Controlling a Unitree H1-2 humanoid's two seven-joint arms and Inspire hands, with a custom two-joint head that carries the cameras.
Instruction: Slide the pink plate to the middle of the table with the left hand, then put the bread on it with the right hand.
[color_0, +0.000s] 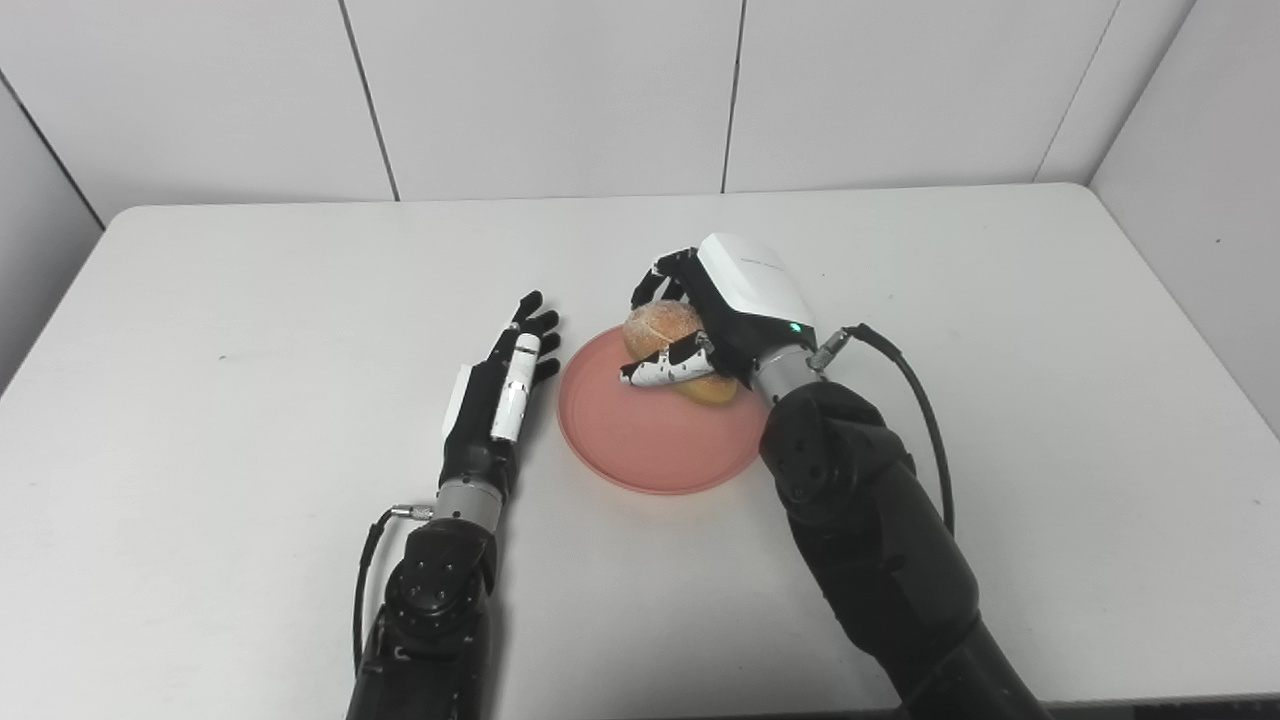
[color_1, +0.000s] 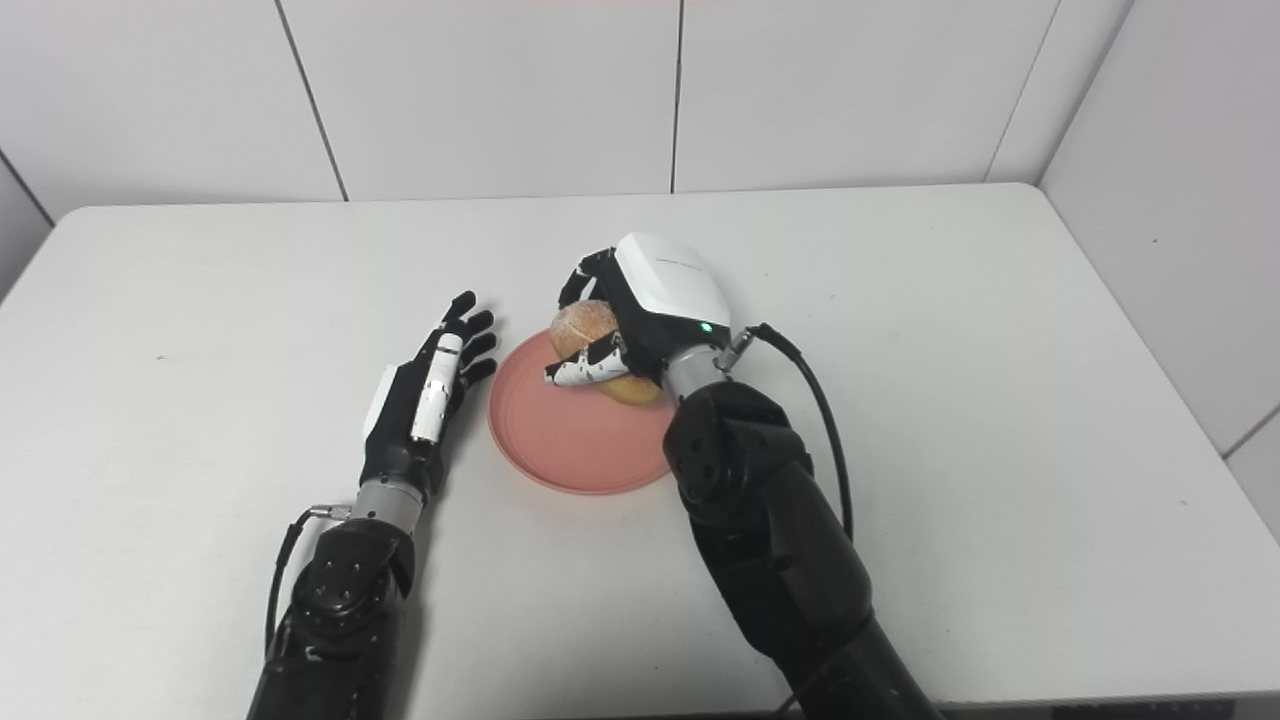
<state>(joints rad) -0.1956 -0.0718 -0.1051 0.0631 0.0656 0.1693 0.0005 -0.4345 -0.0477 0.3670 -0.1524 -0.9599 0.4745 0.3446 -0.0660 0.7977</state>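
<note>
Bread (color_0: 668, 330) is sitting over the upper right part of the pink plate (color_0: 640, 440), pretty much dead centre of the frame on the white table (color_0: 250, 300). The right hand (color_0: 715, 315) is wrapped around it from the right, fingers curled over the far side and thumb (color_0: 665, 368) across the near side, so it's got a proper hold on the roll. Can't really tell if the bread's bottom is touching the plate or just above it. The left hand (color_0: 505, 385) is just left of the plate, fingers spread and straight, holding nothing, edge-on beside the rim.
</note>
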